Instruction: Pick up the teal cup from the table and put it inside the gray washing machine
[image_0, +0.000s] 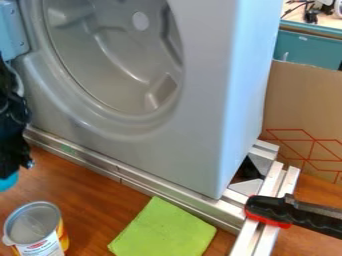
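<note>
Nearest cam.: tin can (47, 240) w/ grey round top, white/yellow label, seen upright on wood surface (97, 192), lower L of view. Green cloth (163, 231) laid flat on same surface, R of can, apart from it; upper corner near metal rail (150, 189).

Gripper (13, 145) seen at L edge of view, cut off by it, above can, in front of grey machine (200, 150). Grip state can't be told, i.e. released or clenched. Teal item (7, 181) seen just below gripper, also partly cut off; whether held can't be told.

Machine stood upright behind rail, w/ large round recess (113, 55) in front face. Metal frame (270, 187) at its R corner; black clamp (294, 212) w/ red pad laid across frame, lower R. Cardboard sheet (300, 110) w/ red lines placed behind, R side. Teal cabinet (308, 47) w/ dark cables (311, 12) on top, upper R corner.
</note>
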